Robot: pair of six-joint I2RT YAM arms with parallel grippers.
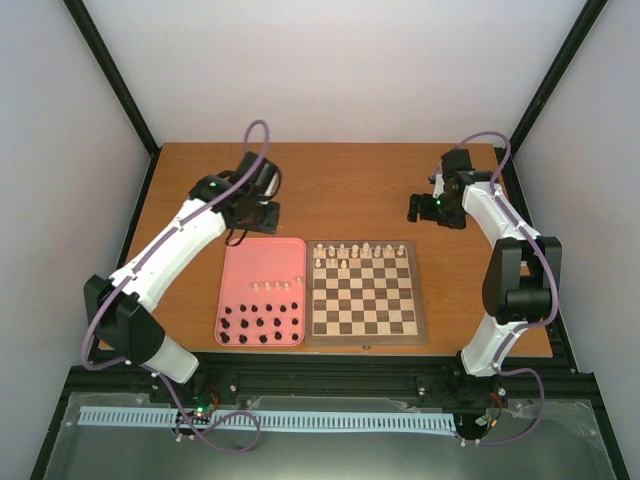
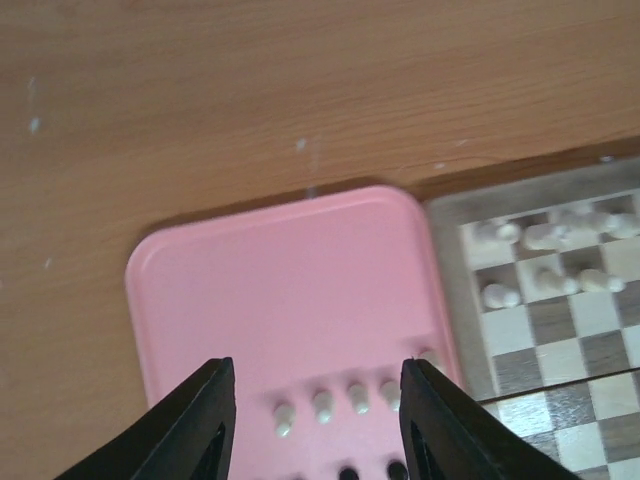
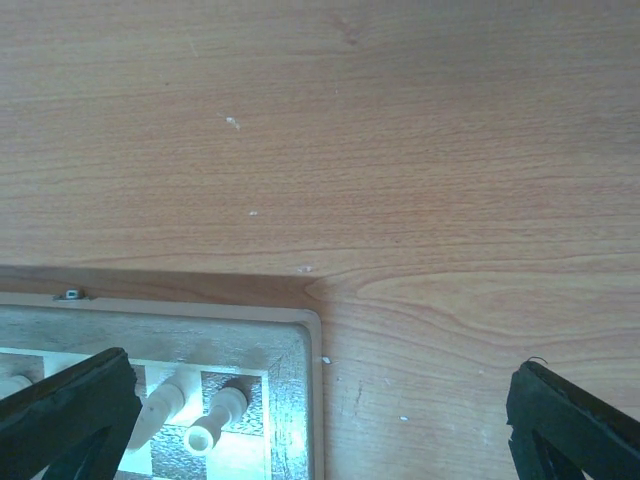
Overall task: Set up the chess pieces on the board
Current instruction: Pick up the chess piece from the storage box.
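Bright, even light with soft shadows; wrist views are slightly blurred (chess pieces (image 2: 545,237) especially).

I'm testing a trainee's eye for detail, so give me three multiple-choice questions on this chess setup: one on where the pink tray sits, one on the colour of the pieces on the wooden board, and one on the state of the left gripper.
1. Where is the pink rectangular plastic tray relative to the square wooden chessboard?
A. On the left arm's side of it
B. On the right arm's side of it
C. Beyond its far edge

2. What colour are the small chess pieces standing on the board?
A. Black only
B. Cream-white only
C. Both

3. How is the left gripper?
A. Shut on a piece
B. Open, holding nothing
C. Shut, empty

Answers:
1 A: the top view shows the tray along the board's left edge.
2 B: only pale pieces line the far rows.
3 B: its wrist view shows the fingers apart, gripping nothing.
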